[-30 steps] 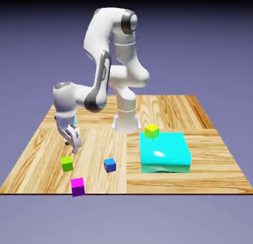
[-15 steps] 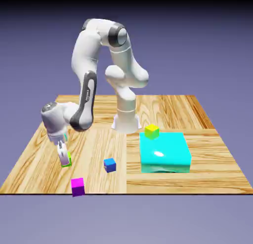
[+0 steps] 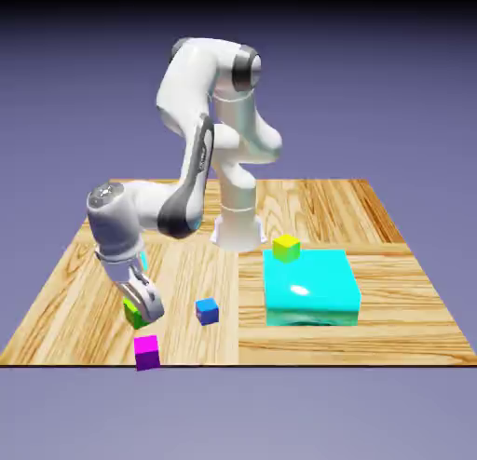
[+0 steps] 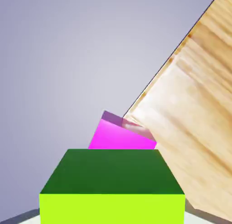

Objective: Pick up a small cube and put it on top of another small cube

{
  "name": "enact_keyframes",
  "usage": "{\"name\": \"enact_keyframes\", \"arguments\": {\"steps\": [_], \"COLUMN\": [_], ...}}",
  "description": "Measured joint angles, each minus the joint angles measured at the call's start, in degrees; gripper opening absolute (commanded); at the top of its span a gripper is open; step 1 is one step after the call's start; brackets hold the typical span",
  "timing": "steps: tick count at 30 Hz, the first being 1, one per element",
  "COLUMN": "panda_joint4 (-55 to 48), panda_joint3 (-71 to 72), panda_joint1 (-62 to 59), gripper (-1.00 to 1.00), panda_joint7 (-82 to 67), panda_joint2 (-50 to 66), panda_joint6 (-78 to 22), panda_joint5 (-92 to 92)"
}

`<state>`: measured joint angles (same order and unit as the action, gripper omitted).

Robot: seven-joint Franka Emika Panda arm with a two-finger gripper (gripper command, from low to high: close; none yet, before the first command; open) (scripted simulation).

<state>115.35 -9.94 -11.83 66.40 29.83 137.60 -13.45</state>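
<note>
No brand, label or other writing can be read with certainty in either view; the marks on the arm (image 3: 198,160) are too small.

The gripper (image 3: 146,316) is closed on the small lime-green cube (image 4: 112,208) and holds it between its two fingers. In the exterior view, this cube is partly hidden by the gripper, on the exterior view's left, near the magenta cube (image 3: 147,353). I cannot tell if it touches the table.

The arm has smooth white shells with dark grey rings at its joints. The table (image 3: 391,290) is of pale wood with long brown grain. The cubes are plain, with flat faces and sharp edges. A cyan block (image 3: 310,286), wide and glossy, with rounded edges, shows a white shine on its top. The yellow-topped cube (image 3: 286,248) is at its far edge, and the blue cube (image 3: 207,311) lies between this block and the gripper.

The hand view shows the lime face and the dark green side of the held cube very large, with the magenta cube partly behind it. The exterior view shows the blue cube, the yellow-topped cube and the cyan block, which the hand view does not show.
</note>
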Motion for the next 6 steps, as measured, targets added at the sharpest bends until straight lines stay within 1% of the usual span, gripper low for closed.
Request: {"name": "enact_keyframes", "arguments": {"steps": [1,3,6], "panda_joint4": [0.12,0.12,-0.80], "panda_joint3": [0.20,0.20,-1.37], "panda_joint1": [-0.10,-0.10,0.66], "gripper": [1.00,1.00,1.00], "panda_joint7": [-0.19,-0.09,1.41], "panda_joint2": [0.81,0.81,-5.41], "panda_joint6": [0.92,0.90,-6.14], "panda_joint5": [-0.28,-0.13,2.03]}}
